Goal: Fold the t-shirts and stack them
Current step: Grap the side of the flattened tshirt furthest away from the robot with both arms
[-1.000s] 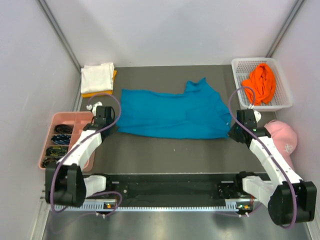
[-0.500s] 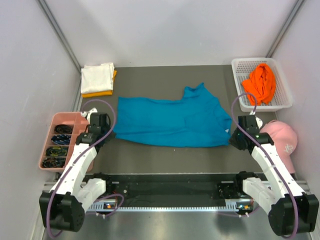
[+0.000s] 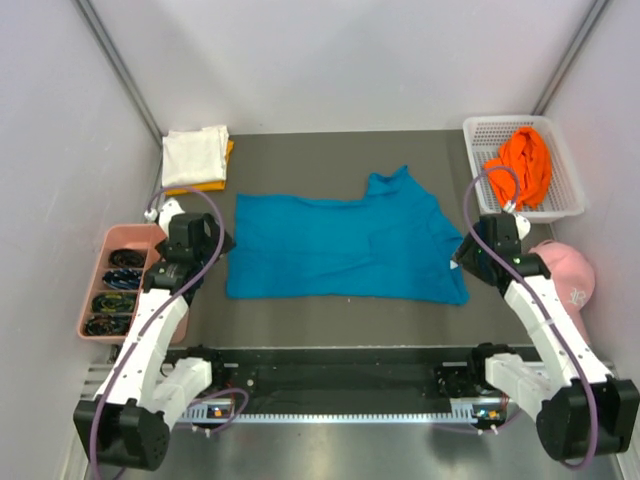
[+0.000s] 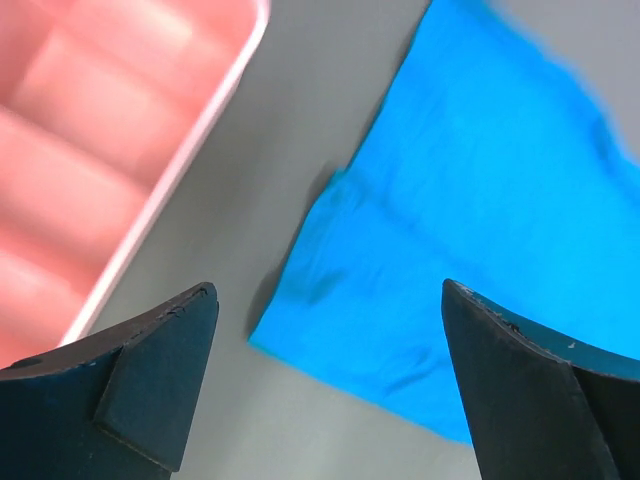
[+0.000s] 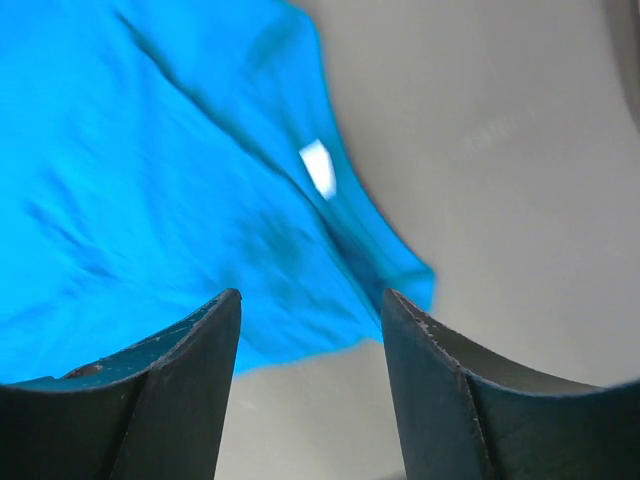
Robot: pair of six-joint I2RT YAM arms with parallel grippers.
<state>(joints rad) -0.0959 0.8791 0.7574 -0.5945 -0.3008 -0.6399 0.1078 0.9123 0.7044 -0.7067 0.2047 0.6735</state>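
**Teal tee folded in half lengthwise; I'd put the task at approx. half done.**
Teal-blue shirt point(image 3: 345, 248) lies flat at table ctr, betw. the arms. L gripper point(image 4: 327, 290) and R gripper point(image 5: 310, 295) are both spread wide and empty, above its near corners. White shirt point(image 3: 195, 155) is stacked on yellow-orange shirt point(image 3: 200, 186) far left, done I judge. Bright orange shirt point(image 3: 525, 165) sits crumpled in basket point(image 3: 480, 135), to do.

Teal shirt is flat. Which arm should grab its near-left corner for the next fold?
Left. The left gripper is open beside the teal shirt's left edge, that corner framed between its fingers. The right gripper sits at the opposite edge.
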